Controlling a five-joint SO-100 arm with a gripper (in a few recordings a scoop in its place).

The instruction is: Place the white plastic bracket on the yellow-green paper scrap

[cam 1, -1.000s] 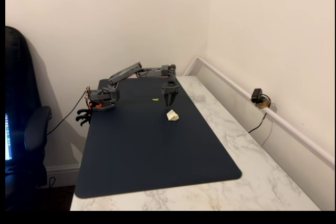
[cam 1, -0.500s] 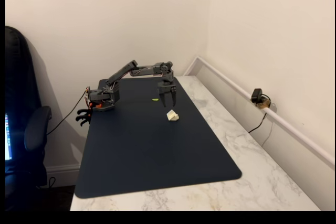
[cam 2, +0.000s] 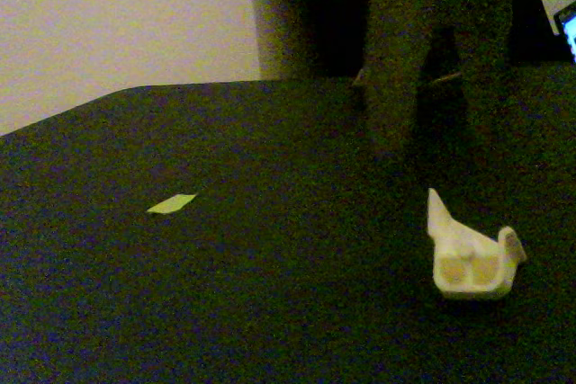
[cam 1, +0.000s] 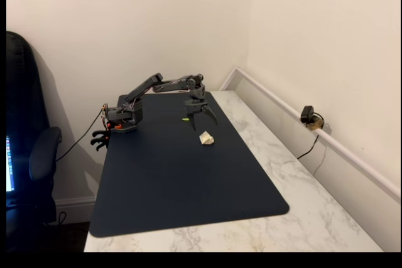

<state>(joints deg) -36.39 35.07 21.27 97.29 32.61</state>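
The white plastic bracket (cam 1: 206, 138) lies on the dark navy mat (cam 1: 182, 180), its bent ends turned up. It appears close up (cam 2: 472, 254) in another fixed view. The yellow-green paper scrap (cam 1: 186, 118) lies flat on the mat, a short way left of and behind the bracket, and is also seen close up (cam 2: 171, 203). My gripper (cam 1: 202, 119) hangs above the mat between the two, just behind the bracket, open wide with nothing in it. Its dark fingers (cam 2: 389, 87) loom above and behind the bracket.
The arm's base (cam 1: 120, 120) sits at the mat's far left corner with a cable running off it. The white marble table (cam 1: 295, 174) extends to the right. A small camera (cam 1: 308, 115) is mounted on the wall rail at the right. A dark chair (cam 1: 28, 155) stands at the left.
The gripper has lifted a little and drawn back from the bracket, and its jaws have spread wider. Bracket and paper scrap have not moved.
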